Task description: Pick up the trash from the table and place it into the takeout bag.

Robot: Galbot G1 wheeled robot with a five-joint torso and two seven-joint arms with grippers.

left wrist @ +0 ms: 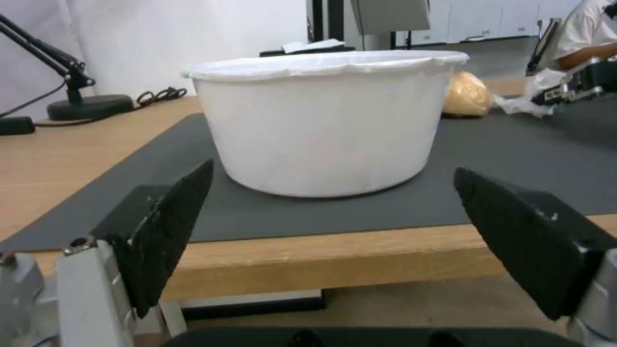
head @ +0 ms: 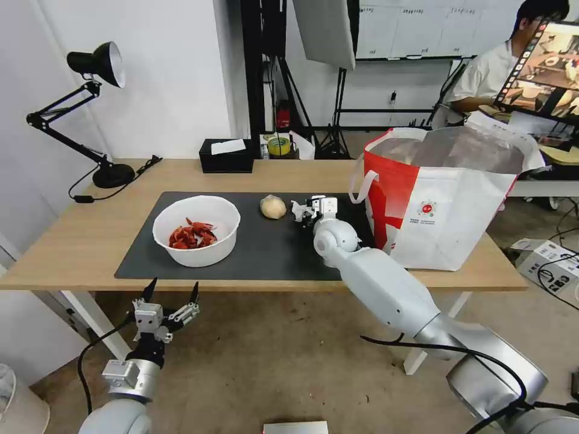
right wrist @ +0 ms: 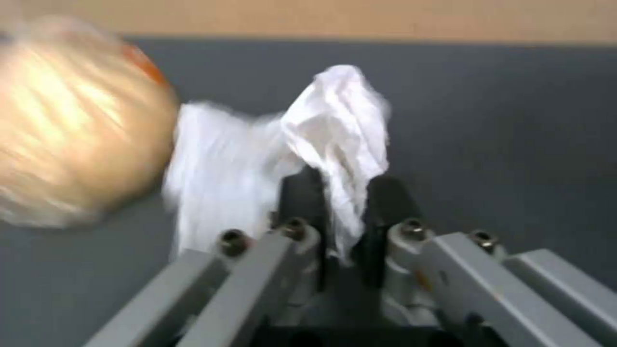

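Worktop (head: 90, 241): one bowl (head: 196, 230) of shells centre-left, one ball (head: 273, 207) and one tissue (head: 300, 210) mid-frame, one bag (head: 446, 205) right. Right gripper (right wrist: 341, 212) clamped on tissue, ball blurred beside; left gripper (head: 172, 289) apart, lower left.

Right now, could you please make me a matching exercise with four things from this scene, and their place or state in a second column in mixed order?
Things:
1. white bowl
2. crumpled tissue
3. takeout bag
4. left gripper

Places or states:
A. stands open at the table's right end
B. pinched in the right gripper, beside the beige wrapped ball
C. open, just off the table's near edge, facing the bowl
D. on the dark mat, holding red shells

Pairs: 1-D, 2-B, 3-A, 4-C
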